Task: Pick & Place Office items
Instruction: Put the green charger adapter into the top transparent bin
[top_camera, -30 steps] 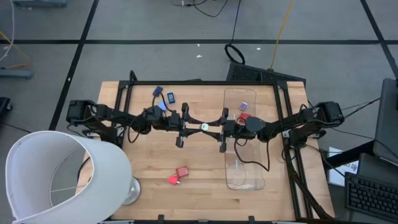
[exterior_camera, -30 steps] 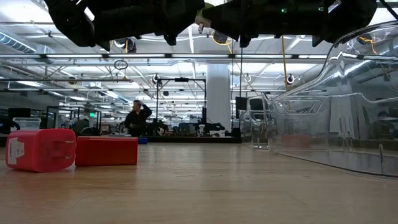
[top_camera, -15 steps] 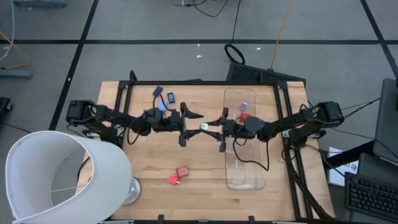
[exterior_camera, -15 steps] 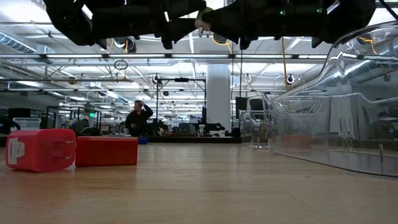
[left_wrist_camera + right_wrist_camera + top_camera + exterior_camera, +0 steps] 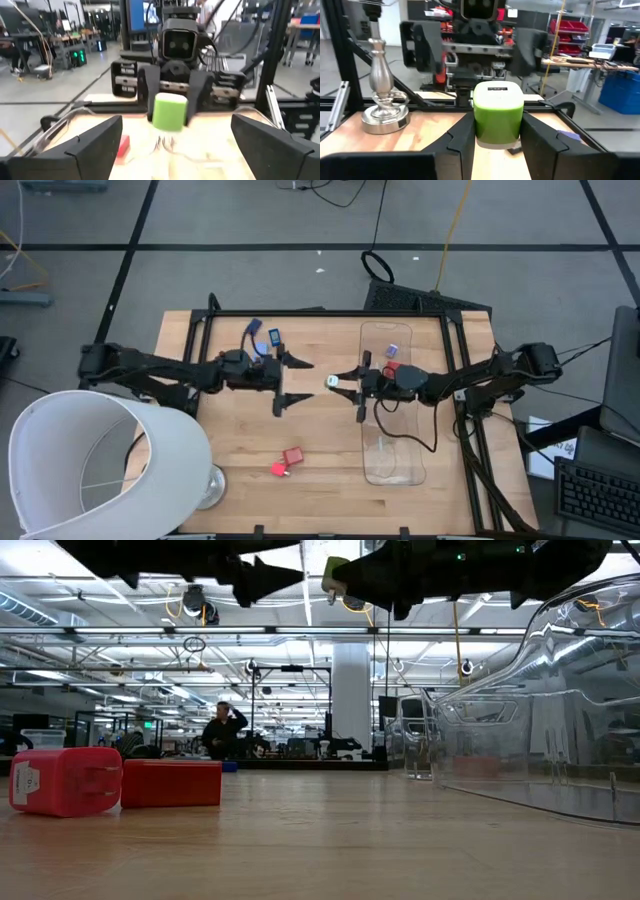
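A small green block (image 5: pixel 332 381) hangs above the middle of the table, and my right gripper (image 5: pixel 343 381) is shut on it. My left gripper (image 5: pixel 290 383) stands open just left of the block, level with it, its fingers (image 5: pixel 95 147) spread wide and touching nothing. Two red pieces (image 5: pixel 292 455) (image 5: pixel 280 469) lie on the wood toward the near side. Blue pieces (image 5: pixel 274 336) (image 5: pixel 254 328) lie at the far left. A purple piece (image 5: pixel 392 350) and a red one (image 5: pixel 392 366) lie in the clear tray (image 5: pixel 395 470). My right gripper pinches the green block by its two opposite sides (image 5: pixel 479 131), one finger (image 5: pixel 462 137) on each. The fingers come in level from the table's right. The block (image 5: pixel 169 112) sits upright between them, its far half sticking out past the fingertips, lifted clear of the table.
A big white lampshade (image 5: pixel 100 465) covers the near left corner, with a metal lamp base (image 5: pixel 210 488) beside it. The clear tray stands along the right side. A black frame (image 5: pixel 300 313) runs along the table's far edge. A person (image 5: pixel 222 730) stands far off in the room.
My left gripper has opened, let go of the green block and drawn back toward the table's left edge. The block has stayed where it was, in my right gripper.
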Robot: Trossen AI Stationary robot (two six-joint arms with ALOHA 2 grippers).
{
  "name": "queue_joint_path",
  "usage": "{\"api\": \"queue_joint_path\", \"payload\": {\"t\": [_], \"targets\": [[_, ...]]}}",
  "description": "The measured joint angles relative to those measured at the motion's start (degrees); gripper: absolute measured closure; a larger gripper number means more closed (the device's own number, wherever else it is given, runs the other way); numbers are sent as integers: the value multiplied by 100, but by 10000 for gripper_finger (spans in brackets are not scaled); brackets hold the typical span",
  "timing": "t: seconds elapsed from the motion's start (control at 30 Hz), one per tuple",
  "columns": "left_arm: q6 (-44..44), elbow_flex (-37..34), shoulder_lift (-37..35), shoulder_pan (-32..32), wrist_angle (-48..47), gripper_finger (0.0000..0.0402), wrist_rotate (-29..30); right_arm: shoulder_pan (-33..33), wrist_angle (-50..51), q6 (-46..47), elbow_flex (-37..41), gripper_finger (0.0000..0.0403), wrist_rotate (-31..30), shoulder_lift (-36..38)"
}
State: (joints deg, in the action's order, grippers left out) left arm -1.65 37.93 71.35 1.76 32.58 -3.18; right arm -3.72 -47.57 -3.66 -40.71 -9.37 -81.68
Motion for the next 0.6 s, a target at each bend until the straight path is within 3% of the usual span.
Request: {"api": "queue_joint_path", "payload": {"t": [0.33,0.6], "targets": [[-361,-64,-1894,334,-3304,50,48,-2,413,130,82,285,11,451],[-243,-848,-2991,501,-3551,50,49,0,410,130,579,285,-541,1035]]}}
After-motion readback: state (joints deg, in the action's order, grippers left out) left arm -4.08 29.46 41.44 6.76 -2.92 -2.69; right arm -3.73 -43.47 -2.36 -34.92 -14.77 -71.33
